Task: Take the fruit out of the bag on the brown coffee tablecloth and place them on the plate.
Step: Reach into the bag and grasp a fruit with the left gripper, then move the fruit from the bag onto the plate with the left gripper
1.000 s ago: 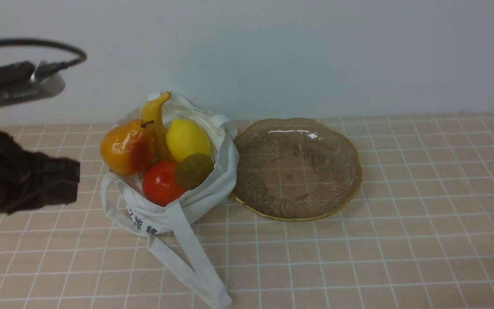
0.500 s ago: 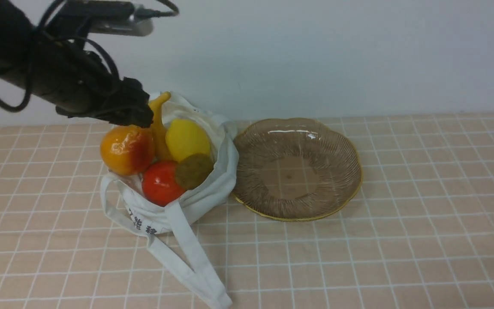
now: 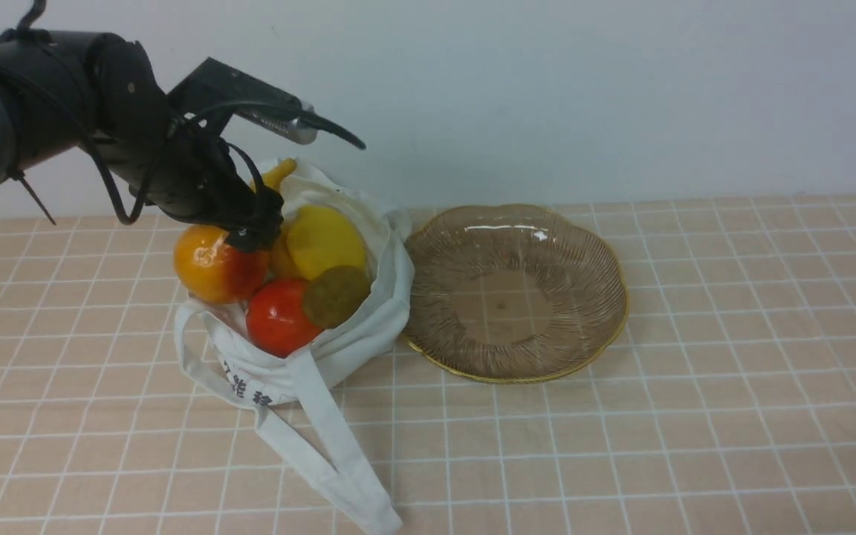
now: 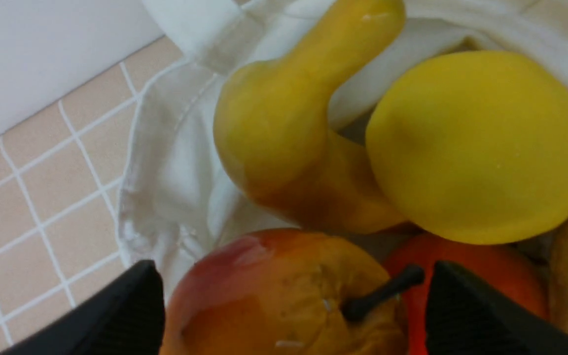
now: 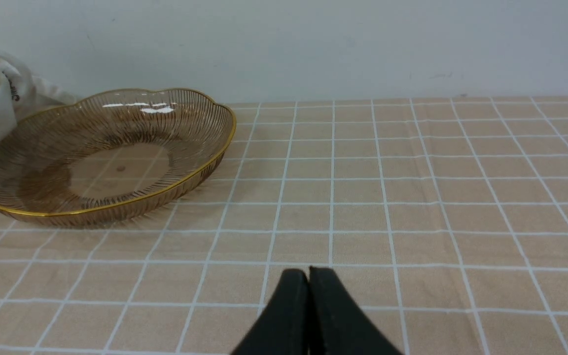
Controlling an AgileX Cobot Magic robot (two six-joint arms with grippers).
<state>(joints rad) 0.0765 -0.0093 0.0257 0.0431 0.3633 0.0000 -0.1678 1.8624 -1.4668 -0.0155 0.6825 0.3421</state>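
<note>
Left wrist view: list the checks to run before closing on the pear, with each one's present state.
1. Left gripper open, one finger on either side of the pear: ok.
2. Gripper low enough around the pear's body: cannot tell.
3. Banana and lemon outside the jaws: ok.
4. Plate holds nothing, free to receive fruit: ok.
5. Right gripper shut, away from the bag: ok.

front overview; wrist views toward bag (image 4: 165, 162), plate (image 5: 190, 123)
</note>
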